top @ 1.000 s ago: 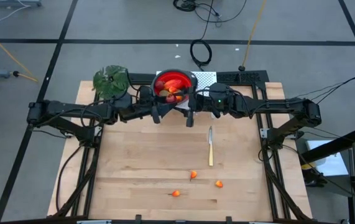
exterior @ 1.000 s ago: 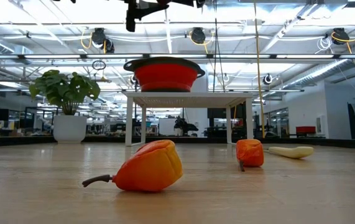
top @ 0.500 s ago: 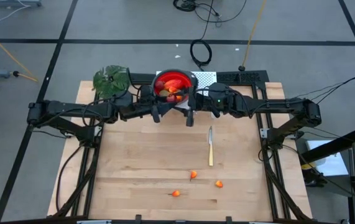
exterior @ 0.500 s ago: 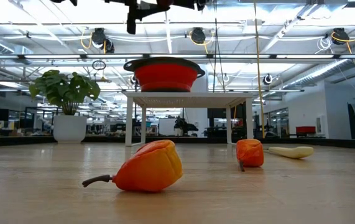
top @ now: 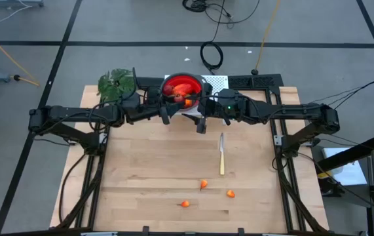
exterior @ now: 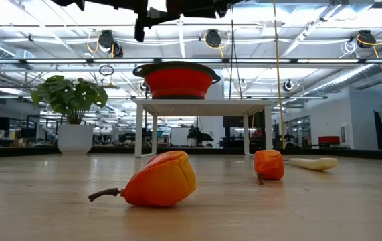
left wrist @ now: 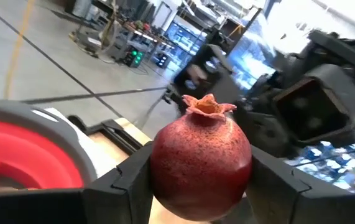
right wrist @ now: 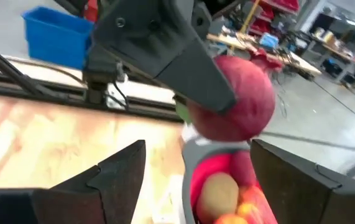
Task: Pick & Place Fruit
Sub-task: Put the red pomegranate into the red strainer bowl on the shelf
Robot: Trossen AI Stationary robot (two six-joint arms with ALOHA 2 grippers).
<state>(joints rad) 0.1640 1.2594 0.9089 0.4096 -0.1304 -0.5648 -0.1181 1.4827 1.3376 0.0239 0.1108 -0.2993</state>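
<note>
Now your left gripper (left wrist: 196,186) clamps the pomegranate (left wrist: 201,163) right by the red bowl (top: 181,87) rim, w/ right gripper (right wrist: 196,168) released, facing it; drop spot's just beyond; three fruits (top: 204,184) wait on counter (top: 160,170).

You have three small orange fruits (top: 204,184) on the table. One pomegranate (left wrist: 201,163), one red bowl (top: 182,85), one knife (top: 222,155), one plant (top: 116,84).

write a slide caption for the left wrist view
Left gripper holds a dark-red pomegranate beside the red bowl, facing the right gripper.
</note>
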